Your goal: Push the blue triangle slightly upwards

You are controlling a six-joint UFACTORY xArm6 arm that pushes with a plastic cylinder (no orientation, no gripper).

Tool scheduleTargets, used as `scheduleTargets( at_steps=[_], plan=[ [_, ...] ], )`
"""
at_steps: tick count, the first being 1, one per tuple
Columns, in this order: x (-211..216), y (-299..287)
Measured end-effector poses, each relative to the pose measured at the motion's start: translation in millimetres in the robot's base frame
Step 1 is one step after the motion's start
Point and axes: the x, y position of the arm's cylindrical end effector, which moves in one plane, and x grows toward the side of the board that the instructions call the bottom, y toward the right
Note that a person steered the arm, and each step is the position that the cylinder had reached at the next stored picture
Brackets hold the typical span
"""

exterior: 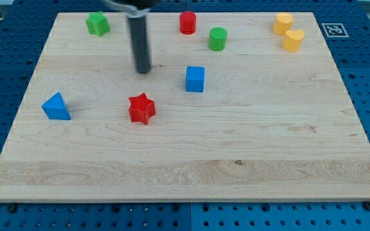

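The blue triangle point(56, 107) lies near the left edge of the wooden board point(191, 167). My tip point(143, 70) rests on the board well to the upper right of the triangle, apart from it. A red star point(141, 108) lies just below my tip. A blue cube point(195, 79) lies to the right of my tip.
A green star point(97, 24) lies at the top left. A red cylinder point(187, 22) and a green cylinder point(218, 38) lie at the top middle. A yellow block point(282, 23) and a yellow heart point(293, 40) lie at the top right.
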Motion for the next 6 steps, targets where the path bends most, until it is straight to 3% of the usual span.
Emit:
scheduleTargets(
  at_steps=[2,3,4,6],
  plan=[
    [18.6,-157.5],
    [71.4,-177.0],
    [121.2,-164.2],
    [119.5,-89.4]
  ],
)
